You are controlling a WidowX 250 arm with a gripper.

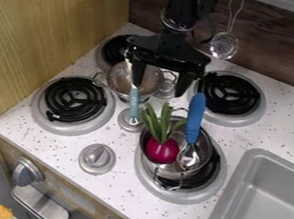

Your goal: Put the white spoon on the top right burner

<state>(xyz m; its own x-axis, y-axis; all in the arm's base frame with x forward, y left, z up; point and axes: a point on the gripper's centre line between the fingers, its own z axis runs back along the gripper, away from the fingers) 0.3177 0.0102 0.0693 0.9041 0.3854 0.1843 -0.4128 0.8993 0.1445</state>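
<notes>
Here — metal pot [163, 171] holds red vegetable [161, 151] — blue-handled spoon [195, 118] too

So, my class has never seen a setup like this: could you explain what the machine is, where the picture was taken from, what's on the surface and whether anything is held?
The machine is a black robot arm with a two-finger gripper. A fixed camera looks down at a slant on a toy stovetop beside a gray sink. A metal pot on the front right burner holds a purple-red vegetable and a blue-handled spoon. A teal-handled utensil is near the gripper. The fingers stand apart, with nothing visibly clamped between them.
</notes>
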